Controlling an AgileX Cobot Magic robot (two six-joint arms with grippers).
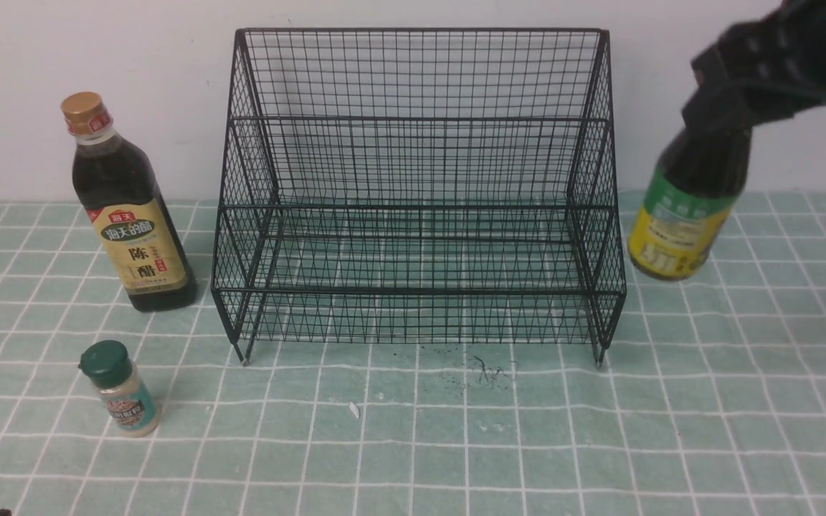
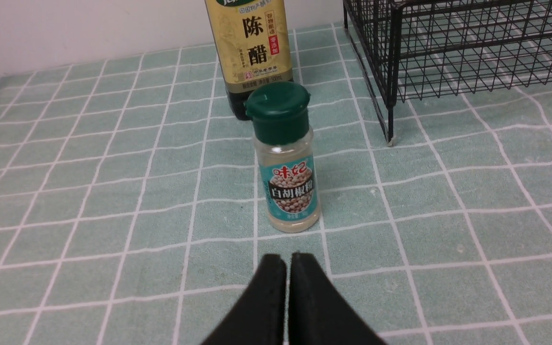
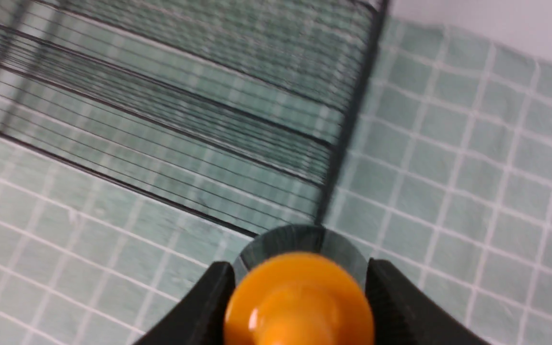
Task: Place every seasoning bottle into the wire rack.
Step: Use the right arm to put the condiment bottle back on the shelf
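Grasping with the right claw (image 3: 300, 287) the dark bottle (image 1: 678, 229) with yellow-green label, at the neck just under the orange cap (image 3: 300, 311), one finger on each side. Holding it off the checked green tablecloth (image 1: 456, 444), a little tilted, just beside the right side of the black wire rack (image 1: 420, 290) and outside it. Pressing the fingertips of the left claw (image 2: 287, 261) together, clenched on nothing, low over the cloth and near the small shaker jar (image 2: 288, 163) with green lid, without touching it. Found upright on the cloth, left of the rack: the tall vinegar bottle (image 1: 130, 215) with gold cap, close to the rack's left side, and the jar, nearer to the robot and apart from that bottle.
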